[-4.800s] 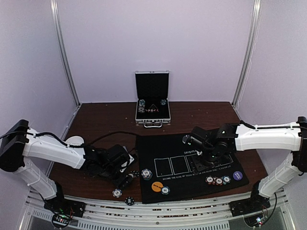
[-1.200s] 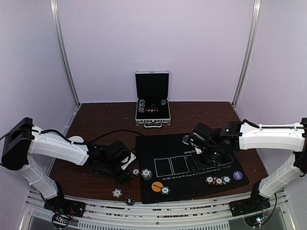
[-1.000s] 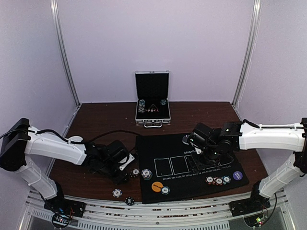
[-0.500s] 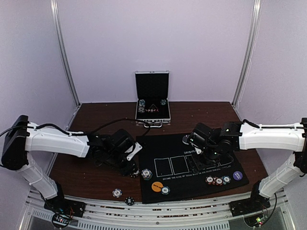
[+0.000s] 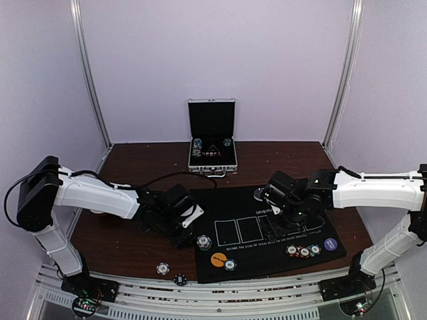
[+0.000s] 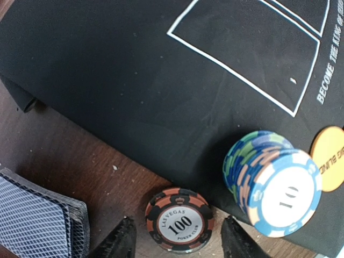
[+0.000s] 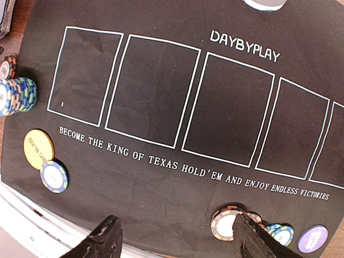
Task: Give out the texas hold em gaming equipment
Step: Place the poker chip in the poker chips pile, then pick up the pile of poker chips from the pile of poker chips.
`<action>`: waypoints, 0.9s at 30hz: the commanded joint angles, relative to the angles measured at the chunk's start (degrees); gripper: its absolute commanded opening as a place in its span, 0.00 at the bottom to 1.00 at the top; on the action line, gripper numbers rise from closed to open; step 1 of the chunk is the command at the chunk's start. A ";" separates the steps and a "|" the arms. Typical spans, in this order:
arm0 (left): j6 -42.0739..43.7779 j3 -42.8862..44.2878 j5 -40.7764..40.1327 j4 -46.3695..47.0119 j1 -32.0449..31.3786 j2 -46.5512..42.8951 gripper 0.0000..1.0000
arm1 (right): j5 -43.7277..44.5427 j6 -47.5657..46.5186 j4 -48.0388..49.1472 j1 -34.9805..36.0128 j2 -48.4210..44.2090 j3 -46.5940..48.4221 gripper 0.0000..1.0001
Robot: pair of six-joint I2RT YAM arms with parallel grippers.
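In the left wrist view an orange-and-black "100" chip (image 6: 179, 219) lies on the wood just off the black mat (image 6: 134, 70). My left gripper (image 6: 179, 243) is open, one finger on each side of that chip and clear of it. A leaning stack of blue chips (image 6: 271, 185) stands on the mat's edge beside an orange button disc (image 6: 329, 158). A deck of blue-backed cards (image 6: 37, 217) lies at the left. My right gripper (image 7: 174, 236) is open and empty above the mat (image 7: 161, 177), with chips (image 7: 227, 223) and a purple disc (image 7: 312, 238) under its right finger.
From above, my left gripper (image 5: 185, 233) is at the mat's left edge and my right gripper (image 5: 293, 217) over the mat's middle. Two chips (image 5: 163, 268) (image 5: 180, 280) lie near the front edge. The open silver case (image 5: 212, 137) stands at the back. A silver disc (image 5: 259, 193) sits at the mat's far edge.
My left arm has swung right and forward to the mat's left edge, and its open fingers now straddle the 100 chip. The right arm has barely moved.
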 commanded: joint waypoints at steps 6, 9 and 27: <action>3.65 1.45 0.75 -1.39 2.06 -3.20 0.70 | -0.01 -0.27 -1.48 -0.25 -0.66 0.16 0.73; 6.76 -0.79 1.11 -1.53 4.09 -6.83 0.72 | -0.23 -0.46 -1.42 -0.28 -0.87 0.03 0.72; 47.65 -8.24 24.75 8.08 8.38 -13.63 0.91 | -1.83 -1.88 1.26 -0.31 -3.08 -2.52 0.73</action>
